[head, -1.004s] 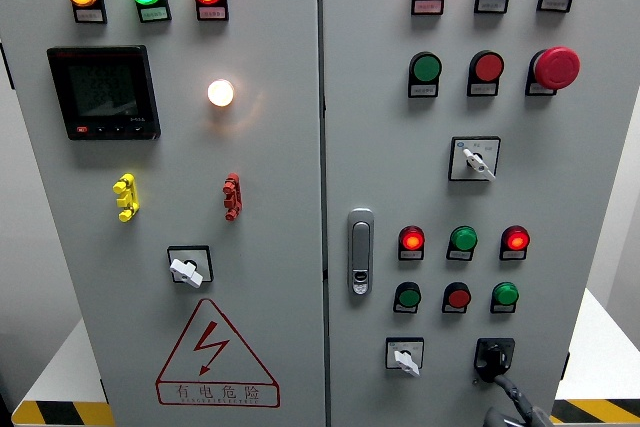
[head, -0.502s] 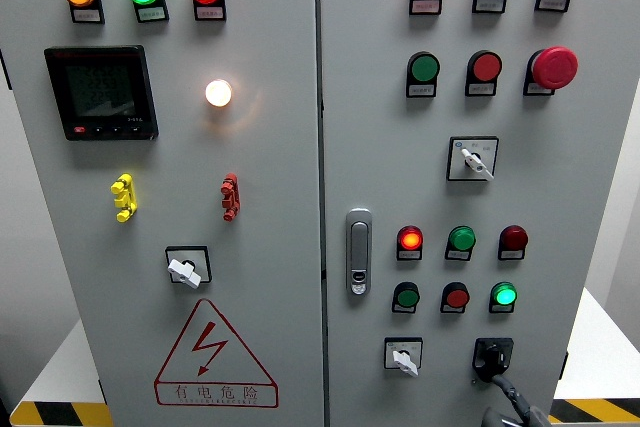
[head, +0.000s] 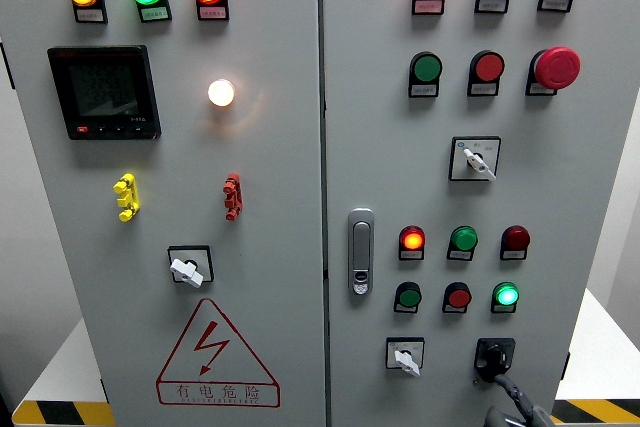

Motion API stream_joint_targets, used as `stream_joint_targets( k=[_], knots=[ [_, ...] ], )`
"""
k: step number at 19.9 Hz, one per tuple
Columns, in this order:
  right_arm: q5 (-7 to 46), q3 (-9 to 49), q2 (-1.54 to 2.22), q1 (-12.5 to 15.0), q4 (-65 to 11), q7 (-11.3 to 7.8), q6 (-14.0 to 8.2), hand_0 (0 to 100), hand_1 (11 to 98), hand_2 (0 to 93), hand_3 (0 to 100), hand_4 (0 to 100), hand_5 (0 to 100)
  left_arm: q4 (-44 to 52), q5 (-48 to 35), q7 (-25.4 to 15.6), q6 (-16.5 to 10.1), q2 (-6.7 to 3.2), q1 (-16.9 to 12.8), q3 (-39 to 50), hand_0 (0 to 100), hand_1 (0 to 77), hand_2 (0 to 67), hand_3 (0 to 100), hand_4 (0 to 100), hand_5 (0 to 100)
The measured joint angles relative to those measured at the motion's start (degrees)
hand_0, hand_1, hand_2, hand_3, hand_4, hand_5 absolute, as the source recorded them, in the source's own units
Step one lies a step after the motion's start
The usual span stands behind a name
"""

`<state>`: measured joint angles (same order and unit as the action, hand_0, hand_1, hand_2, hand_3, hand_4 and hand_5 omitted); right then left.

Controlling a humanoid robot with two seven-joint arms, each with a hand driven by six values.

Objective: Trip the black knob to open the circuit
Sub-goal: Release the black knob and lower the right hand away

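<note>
Head view: black knob (head: pixel 493 355) on its square plate low on the right door, right hand (head: pixel 520 411) below, finger state unclear.

My hand (head: pixel 520 409) looks like dark matt plastic beside the glossy black knob (head: pixel 493 356). The cabinet door (head: pixel 400 127) is smooth, matt grey painted metal. Its latch (head: pixel 361 252) shines like polished chrome, and the red mushroom button (head: pixel 556 67) is glossy plastic.

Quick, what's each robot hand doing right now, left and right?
Left hand: not in view.
Right hand: barely visible at the bottom edge, just below the black rotary knob; grip cannot be told.
</note>
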<state>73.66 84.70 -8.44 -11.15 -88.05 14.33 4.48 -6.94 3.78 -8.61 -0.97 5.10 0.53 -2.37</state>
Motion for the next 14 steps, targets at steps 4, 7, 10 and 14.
stream_joint_targets(
  k=[4,7,10,14],
  knots=[
    [0.0,0.1,-0.01,0.5,0.1,0.0,-0.1,100,76.6,4.1,92,99,100,0.0,0.0,0.0,0.0,0.0,0.0,0.0,0,3.2,12.9,21,7,2],
    [0.0,0.9,-0.01,0.7,0.1,0.0,-0.2,100,76.6,4.2,92,99,100,0.0,0.0,0.0,0.0,-0.01,0.0,0.0,0,3.2,12.9,21,7,2],
    [0.0,2.0,0.1,0.8,0.1,0.0,-0.1,100,76.5,4.3,92,99,100,0.0,0.0,0.0,0.0,0.01,0.0,0.0,0,3.3,12.9,21,7,2],
    [-0.1,2.9,0.31,1.5,0.2,0.0,0.0,100,76.4,4.3,92,99,100,0.0,0.0,0.0,0.0,0.01,0.0,0.0,0,3.3,12.9,21,7,2]
  ],
)
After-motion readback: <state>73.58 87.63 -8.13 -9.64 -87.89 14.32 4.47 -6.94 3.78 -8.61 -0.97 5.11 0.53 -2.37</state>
